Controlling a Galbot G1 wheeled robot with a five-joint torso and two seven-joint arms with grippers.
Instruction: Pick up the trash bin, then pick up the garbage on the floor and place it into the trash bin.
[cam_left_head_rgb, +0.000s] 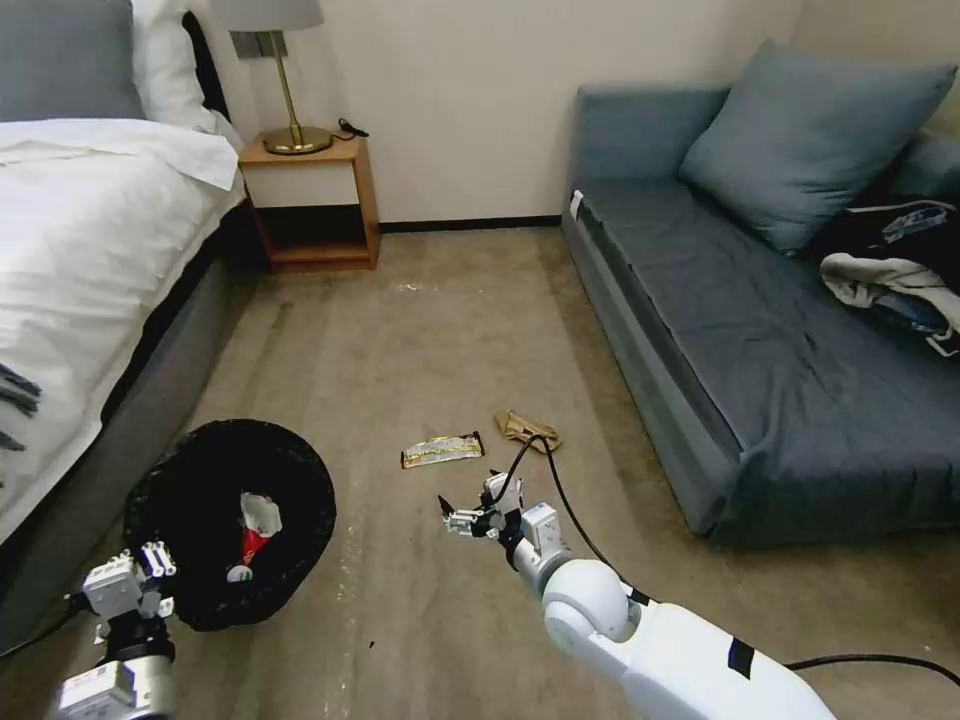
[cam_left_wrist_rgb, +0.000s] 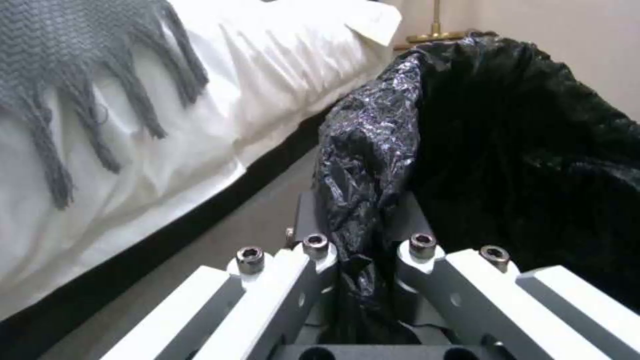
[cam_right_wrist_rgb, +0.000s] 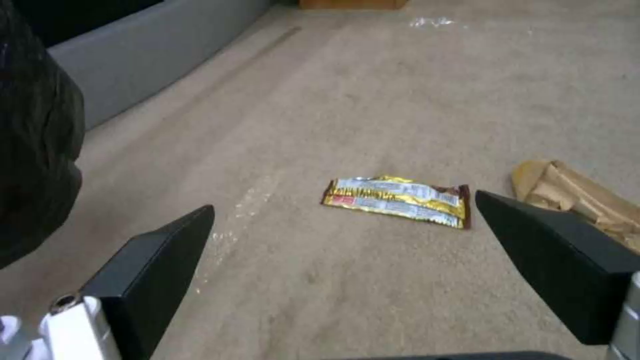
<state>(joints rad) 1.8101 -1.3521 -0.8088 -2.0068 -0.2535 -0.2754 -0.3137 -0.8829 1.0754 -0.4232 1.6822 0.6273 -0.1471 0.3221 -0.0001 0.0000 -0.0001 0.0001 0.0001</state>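
Now, from my head camera, my left gripper (cam_left_head_rgb: 150, 585) sits at the lower left of the frame, clamped on the near rim of the trash bin (cam_left_head_rgb: 232, 520), which hangs beside the bed (cam_left_head_rgb: 90, 230). Inside the bin I can make out a red-and-white snack bag (cam_left_head_rgb: 256, 528) and something with a green spot below it. My right gripper (cam_left_head_rgb: 462, 515) hovers low at centre frame, jaws apart, just short of the gold-and-black wrapper (cam_left_head_rgb: 442, 450); the tan paper wad (cam_left_head_rgb: 527, 430) lies just to the wrapper's right, near the sofa (cam_left_head_rgb: 760, 330).

Through my left wrist camera, the bin's glossy black liner (cam_left_wrist_rgb: 373, 150) runs down between my fingers (cam_left_wrist_rgb: 313, 250), pinched tight at the lower middle of the frame.

Through my right wrist camera, my two black pads (cam_right_wrist_rgb: 160, 270) stand wide apart in the lower corners, with the wrapper (cam_right_wrist_rgb: 398, 200) flat on the carpet (cam_right_wrist_rgb: 333, 100) at centre and the paper wad (cam_right_wrist_rgb: 580, 195) at the right edge.

I judge two pieces are binned and the wrapper is the one to pick up next. The next move calls for reaching forward and down until my pads straddle it. It lies thin and flat, so I would need to press close to the carpet to catch an edge.
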